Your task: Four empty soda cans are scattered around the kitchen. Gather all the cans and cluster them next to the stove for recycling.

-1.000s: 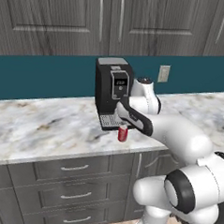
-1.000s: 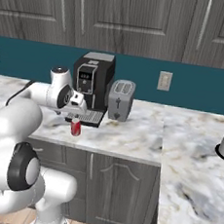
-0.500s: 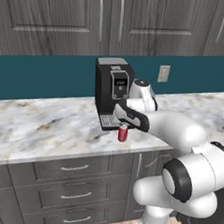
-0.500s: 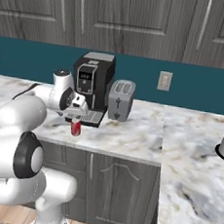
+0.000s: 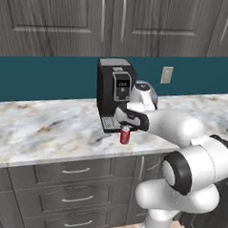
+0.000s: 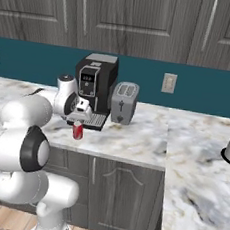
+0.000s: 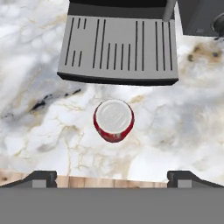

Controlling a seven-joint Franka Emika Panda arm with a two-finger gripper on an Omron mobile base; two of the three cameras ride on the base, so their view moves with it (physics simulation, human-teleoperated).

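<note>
Small red cylindrical soda can with a silvery top (image 7: pixel 113 120) stands upright on the white-and-grey marbled countertop (image 5: pixel 48 131), close to the counter's front edge. Just behind it is the slotted grey drip tray (image 7: pixel 118 48) of the black boxy coffee machine (image 5: pixel 112 89); a narrow strip of bare marble separates can and tray. Same can seen from the left base camera (image 5: pixel 125 135) and the right base camera (image 6: pixel 77 130).

Gripper (image 7: pixel 112 177) hangs directly over the can, pointing down. In the hand view the two dark fingertips (image 7: pixel 41 177) sit far out toward the left and right edges of the picture, so the jaws are spread wide, with the can centred between them and clear marble on either side. Nothing held; no finger touches the can. From the base cameras the gripper body (image 5: pixel 130 120) appears just above the can's top, though whether the fingertips reach below the rim is hard to judge from those angles.

Silver two-slot toaster (image 6: pixel 124 103) stands on the counter beside the coffee machine, on the side away from the arm. White wall outlet (image 6: pixel 169 83) on the teal backsplash (image 6: pixel 210 92) beyond it. Dark grey cabinet drawers (image 5: pixel 68 192) below the counter.
</note>
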